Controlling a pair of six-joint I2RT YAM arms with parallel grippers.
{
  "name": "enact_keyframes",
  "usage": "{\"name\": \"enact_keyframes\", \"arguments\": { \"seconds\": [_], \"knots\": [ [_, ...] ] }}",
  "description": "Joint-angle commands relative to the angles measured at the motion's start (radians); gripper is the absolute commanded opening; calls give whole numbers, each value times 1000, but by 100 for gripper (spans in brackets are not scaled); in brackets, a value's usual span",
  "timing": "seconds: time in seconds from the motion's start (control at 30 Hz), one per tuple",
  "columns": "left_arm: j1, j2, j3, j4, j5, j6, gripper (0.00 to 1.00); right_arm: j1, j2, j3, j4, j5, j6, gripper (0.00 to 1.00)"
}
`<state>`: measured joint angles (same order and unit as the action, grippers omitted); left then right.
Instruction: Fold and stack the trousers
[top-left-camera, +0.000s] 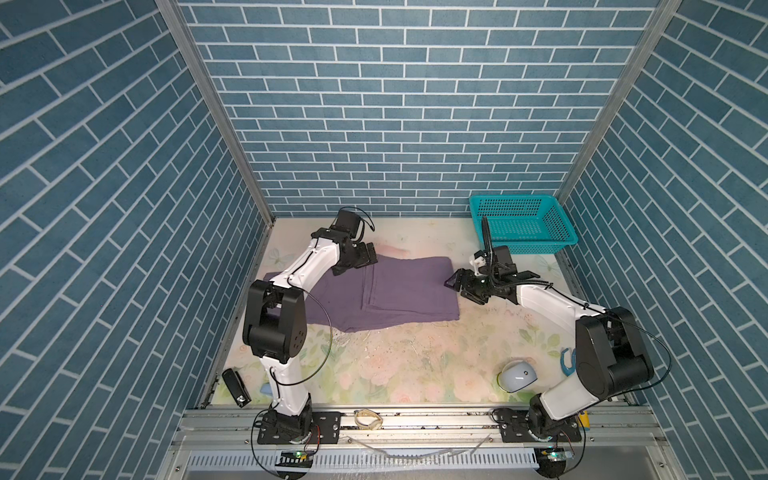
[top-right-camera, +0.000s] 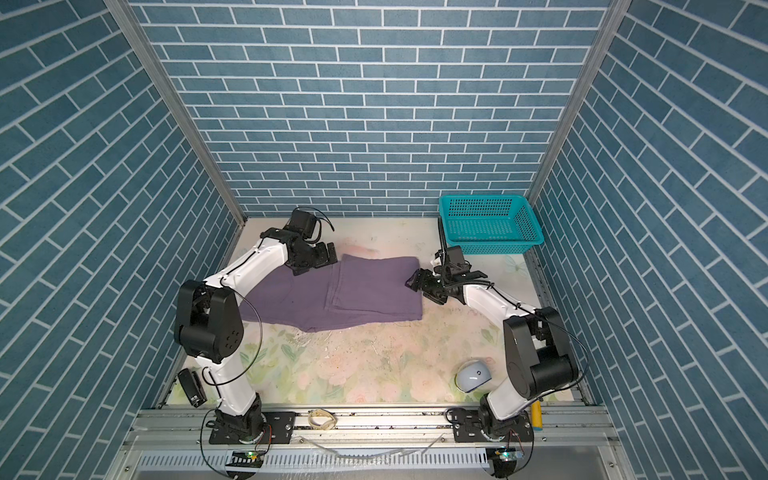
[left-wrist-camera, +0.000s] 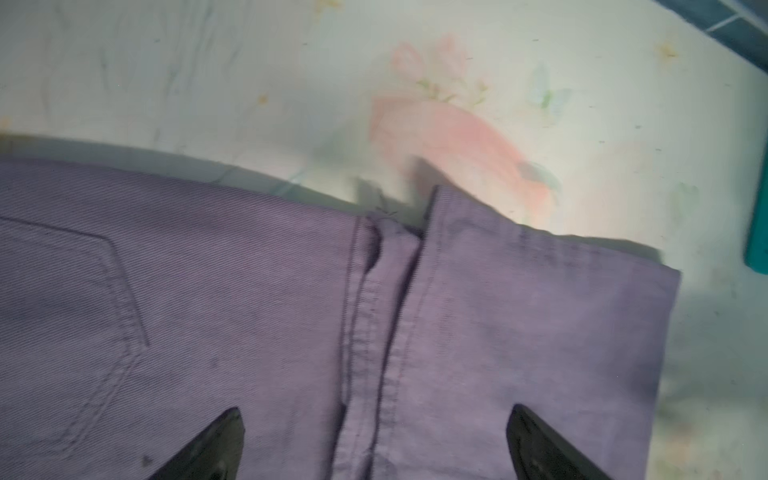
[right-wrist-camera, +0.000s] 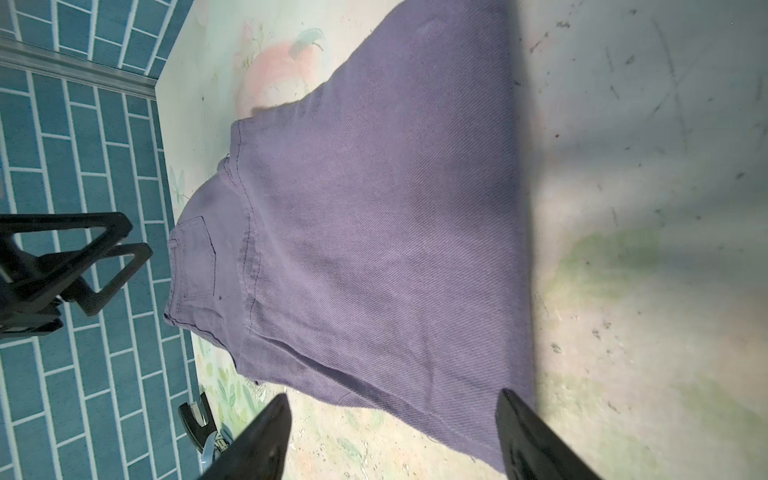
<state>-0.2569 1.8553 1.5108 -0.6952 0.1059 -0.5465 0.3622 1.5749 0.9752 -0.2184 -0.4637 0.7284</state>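
The dusty-purple trousers (top-left-camera: 399, 291) (top-right-camera: 374, 291) lie folded flat on the floral table, with a doubled layer on their right half. My left gripper (top-left-camera: 355, 266) (top-right-camera: 318, 262) is open over their far edge. In the left wrist view its fingertips (left-wrist-camera: 232, 419) straddle the hem seam of the trousers (left-wrist-camera: 498, 332), and nothing is held between them. My right gripper (top-left-camera: 461, 286) (top-right-camera: 422, 287) is open at the right end of the cloth. In the right wrist view the gripper (right-wrist-camera: 392, 395) sits over the near corner of the trousers (right-wrist-camera: 374, 208) and holds nothing.
A teal perforated basket (top-left-camera: 528, 241) (top-right-camera: 490, 235) stands at the back right, close behind the right arm. A pale dome-shaped object (top-left-camera: 517, 376) (top-right-camera: 473, 374) lies front right. A black device (top-left-camera: 236, 386) (top-right-camera: 191, 386) lies front left. Brick-patterned walls enclose three sides.
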Motion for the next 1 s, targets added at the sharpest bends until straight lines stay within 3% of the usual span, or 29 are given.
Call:
{"name": "enact_keyframes", "arguments": {
  "seconds": [0.0, 0.23, 0.33, 0.47, 0.53, 0.57, 0.6, 0.63, 0.83, 0.97],
  "knots": [
    [-8, -60, -56, -9, 55, -13, 99, -3, 3, 2, 11, -6, 14, 78],
    [-83, -119, -283, 69, 175, -69, 99, -3, 17, -8, 22, -12, 20, 78],
    [-109, -124, -359, 109, 176, -85, 99, -2, 29, -6, 27, -21, 24, 78],
    [-109, -99, -398, 165, 182, -105, 89, -2, 42, -7, 42, -34, 37, 78],
    [-109, -74, -394, 185, 184, -117, 74, -2, 39, -16, 54, -38, 47, 77],
    [-109, -63, -387, 189, 191, -122, 59, -2, 35, -19, 54, -36, 49, 77],
    [-109, -53, -373, 190, 201, -128, 38, -2, 30, -24, 54, -35, 50, 77],
    [-110, -46, -361, 187, 208, -129, 25, -2, 23, -29, 52, -33, 49, 77],
    [-109, -104, -305, 87, 177, -117, 5, -2, -19, -19, -14, 11, -6, 77],
    [-109, -183, -299, 0, 165, -119, 2, -3, -6, -3, -26, 11, -21, 77]
  ]
}}
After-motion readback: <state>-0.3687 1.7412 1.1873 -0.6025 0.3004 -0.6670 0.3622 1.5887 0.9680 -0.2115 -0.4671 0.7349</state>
